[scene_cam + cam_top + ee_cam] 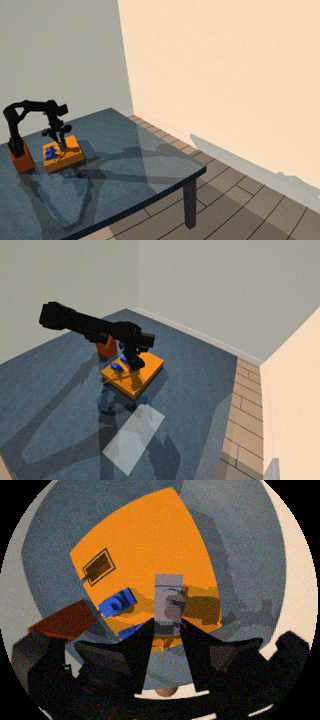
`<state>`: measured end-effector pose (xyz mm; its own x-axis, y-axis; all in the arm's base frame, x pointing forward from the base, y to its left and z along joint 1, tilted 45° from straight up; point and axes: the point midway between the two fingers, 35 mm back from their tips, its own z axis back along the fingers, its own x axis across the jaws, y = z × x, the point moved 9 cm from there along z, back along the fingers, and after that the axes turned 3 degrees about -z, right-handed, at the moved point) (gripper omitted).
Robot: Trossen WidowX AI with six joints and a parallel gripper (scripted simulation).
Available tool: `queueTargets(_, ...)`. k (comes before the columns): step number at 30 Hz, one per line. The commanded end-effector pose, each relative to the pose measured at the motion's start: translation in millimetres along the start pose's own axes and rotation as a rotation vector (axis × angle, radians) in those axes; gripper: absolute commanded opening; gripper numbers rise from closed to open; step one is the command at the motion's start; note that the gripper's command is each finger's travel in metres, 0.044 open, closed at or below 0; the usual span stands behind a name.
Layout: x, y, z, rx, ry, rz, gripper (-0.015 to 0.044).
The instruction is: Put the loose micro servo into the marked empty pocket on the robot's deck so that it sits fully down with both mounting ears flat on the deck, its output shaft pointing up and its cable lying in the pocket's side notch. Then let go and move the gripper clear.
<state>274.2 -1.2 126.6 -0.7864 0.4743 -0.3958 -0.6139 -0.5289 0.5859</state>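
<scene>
The loose grey micro servo [168, 592] [62, 147] is between the fingertips of my gripper [166, 621] [61, 141], which is shut on it. It is at or just above the orange deck [152, 365] [74, 140] [137, 535]; any small gap is too small to tell. Its round shaft side faces up toward the wrist camera. Its thin orange cable [109, 380] [57, 162] runs over the deck's edge. The marked empty pocket [99, 567], a dark outlined rectangle with a side notch, lies left and farther up in the wrist view. In the top view the arm hides it.
Two blue servos sit in the deck, one [117, 367] [117, 603] and another [123, 359] [130, 632], between the pocket's side and the grey servo. The arm's orange-red base block [107, 350] [22, 161] [67, 621] stands beside the deck. A pale rectangle [126, 444] lies on the blue table.
</scene>
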Motion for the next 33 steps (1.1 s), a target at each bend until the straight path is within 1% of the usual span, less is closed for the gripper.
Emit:
queueTargets(1, 0.9, 0.3, 17.4, -0.011, 0.006, -0.004, 0.0000)
queueTargets(4, 2.7, 2.5, 24.4, -0.011, 0.006, -0.004, 0.0000)
queueTargets(16, 4.6, 3.2, 24.6, -0.011, 0.006, -0.003, 0.0000)
queueTargets(26, -2.2, -14.0, 24.9, -0.012, 0.007, -0.004, 0.0000)
queueTargets(33, 8.6, -33.7, 25.1, -0.013, 0.006, -0.004, 0.0000)
